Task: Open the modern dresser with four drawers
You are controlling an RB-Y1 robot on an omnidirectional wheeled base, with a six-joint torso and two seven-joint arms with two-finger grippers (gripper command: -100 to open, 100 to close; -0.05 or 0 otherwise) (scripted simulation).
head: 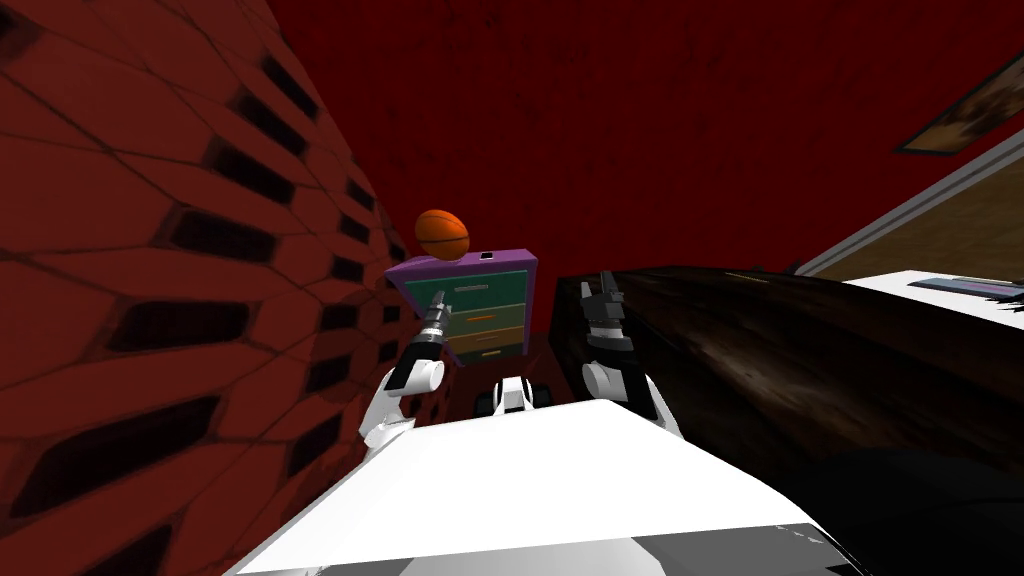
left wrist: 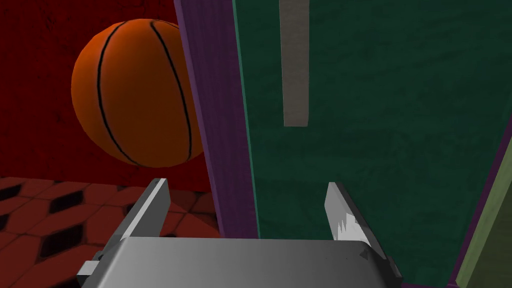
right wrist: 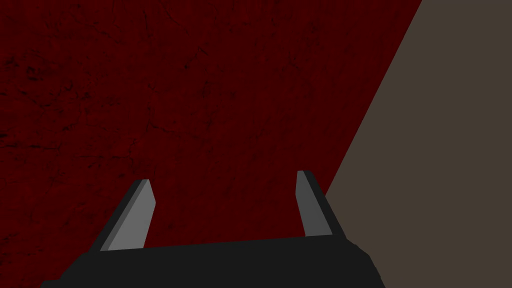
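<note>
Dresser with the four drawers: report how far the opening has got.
Done: approach; the open left hand sits at the dark green top drawer of the purple-framed dresser. In hand: lining up on its grey bar handle, which is not yet between the fingers. Left: grip, pull; all drawers look shut; right hand open.

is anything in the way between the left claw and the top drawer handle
Nothing visible is. The open left claw faces the top green drawer front, and only bare drawer face lies between it and the grey handle. The basketball sits beyond the dresser's purple edge, off to the side of that path.
</note>
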